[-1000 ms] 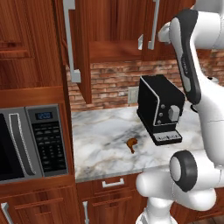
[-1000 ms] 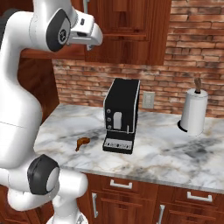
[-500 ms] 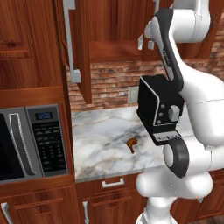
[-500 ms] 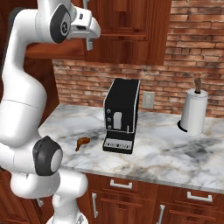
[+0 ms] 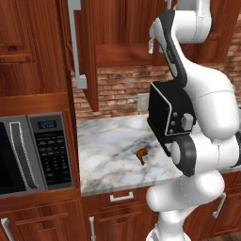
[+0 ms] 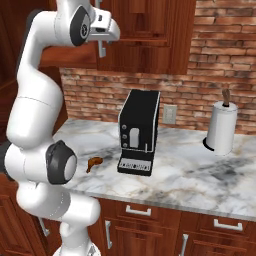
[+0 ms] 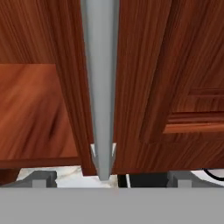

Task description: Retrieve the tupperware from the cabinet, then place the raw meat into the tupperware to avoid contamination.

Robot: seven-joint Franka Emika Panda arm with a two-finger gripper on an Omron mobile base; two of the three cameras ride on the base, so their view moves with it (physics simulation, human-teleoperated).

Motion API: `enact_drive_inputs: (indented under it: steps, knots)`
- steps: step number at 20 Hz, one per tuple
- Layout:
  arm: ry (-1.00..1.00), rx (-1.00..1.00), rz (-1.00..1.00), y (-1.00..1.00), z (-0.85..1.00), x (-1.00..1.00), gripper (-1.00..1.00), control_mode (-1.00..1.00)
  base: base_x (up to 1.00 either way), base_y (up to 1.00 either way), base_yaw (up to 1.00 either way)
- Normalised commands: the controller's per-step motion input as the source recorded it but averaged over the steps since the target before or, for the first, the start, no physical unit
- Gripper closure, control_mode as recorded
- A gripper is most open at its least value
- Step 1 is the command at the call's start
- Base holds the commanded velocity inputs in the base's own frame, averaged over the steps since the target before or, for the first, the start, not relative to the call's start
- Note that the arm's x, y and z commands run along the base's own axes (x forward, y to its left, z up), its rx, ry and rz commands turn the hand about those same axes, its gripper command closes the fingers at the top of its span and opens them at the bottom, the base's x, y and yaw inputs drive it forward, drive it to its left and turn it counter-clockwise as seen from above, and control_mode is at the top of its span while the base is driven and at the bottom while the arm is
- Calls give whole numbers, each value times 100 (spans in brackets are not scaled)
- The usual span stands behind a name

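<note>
**Spread fingers flank the cabinet handle; meat waits on the counter**

In the hand view the gripper sits at six o'clock with its two fingertips spread wide, one at seven o'clock and the other at five. Between them, without touching either, rises the silver bar handle of the cabinet, running from six o'clock straight up to twelve. Nothing is held. To the handle's left, at nine o'clock, this view shows a flat wooden surface, apparently a shelf past the door's edge; to its right, at three o'clock, a panelled door face. I cannot tell from here whether the tupperware is inside.

The base views give what the hand view lacks. In the left base view the raw meat lies on the marble counter, near the picture's centre, just beside the coffee machine at its seven o'clock and apart from it. A microwave stands at nine o'clock, and a cabinet door hangs open at eleven o'clock.

The right base view shows the meat at about eight o'clock, left of the coffee machine. Farther back, at three o'clock, a paper towel roll stands by the brick wall. The arm's hand reaches up to the cabinet at eleven o'clock, where the fingers themselves are too small to make out.
</note>
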Motion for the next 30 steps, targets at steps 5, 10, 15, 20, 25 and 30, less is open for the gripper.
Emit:
enact_drive_inputs:
  steps: [5, 10, 15, 20, 25, 30]
  knots:
    - [0, 0, -1, 8, -5, 51, -100, -100, 0, 0, 0]
    - [0, 1, 0, -7, -5, 52, -100, -100, 0, 0, 0]
    - [0, 1, 4, -10, -10, 47, 100, -100, 0, 0, 0]
    - [-3, 0, 0, 0, -9, 27, 100, -100, 0, 0, 0]
    - [-5, 0, 0, 0, -7, 21, 100, -100, 0, 0, 0]
    - [-5, 0, 0, 1, -9, 12, 100, -100, 0, 0, 0]
